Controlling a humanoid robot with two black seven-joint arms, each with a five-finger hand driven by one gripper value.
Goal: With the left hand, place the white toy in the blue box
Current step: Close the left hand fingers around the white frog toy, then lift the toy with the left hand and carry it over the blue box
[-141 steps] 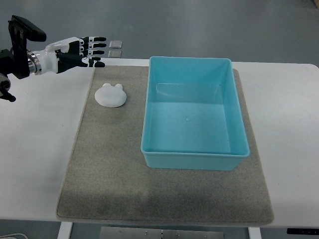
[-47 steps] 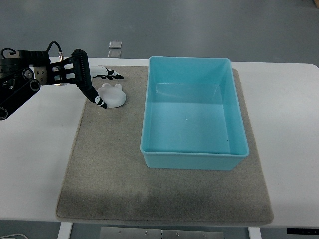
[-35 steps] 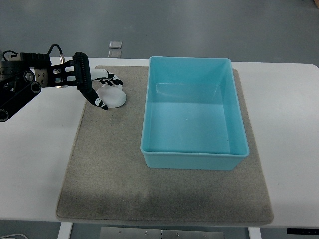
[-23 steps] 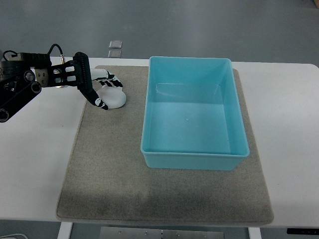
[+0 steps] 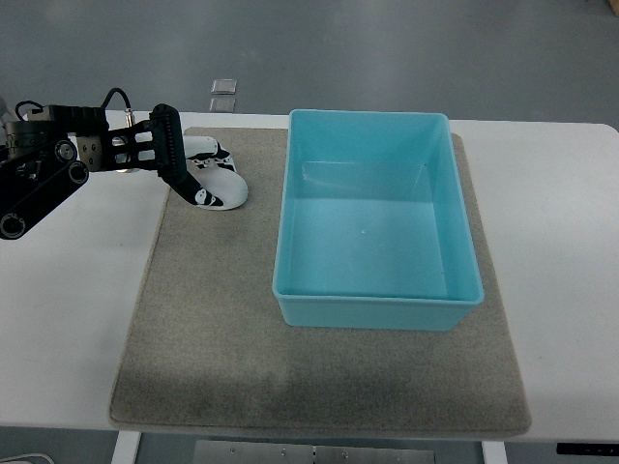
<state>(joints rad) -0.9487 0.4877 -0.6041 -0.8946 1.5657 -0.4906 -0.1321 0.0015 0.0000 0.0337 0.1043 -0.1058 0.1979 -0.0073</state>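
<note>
While gripped by left hand (image 5: 193, 174), smooth rounded white toy (image 5: 224, 187), rectangular glossy blue box (image 5: 375, 300)

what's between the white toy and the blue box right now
Nothing but a bare strip of the grey mat, seen in the top view. The white toy sits left of the blue box, with the left hand closed around it.

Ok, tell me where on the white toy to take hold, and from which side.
Grip the white toy across its rounded body, coming from above on its left, as the left hand already does. It is a low dome lying flat on the mat, so fingers probably must wrap its opposite edges.
</note>
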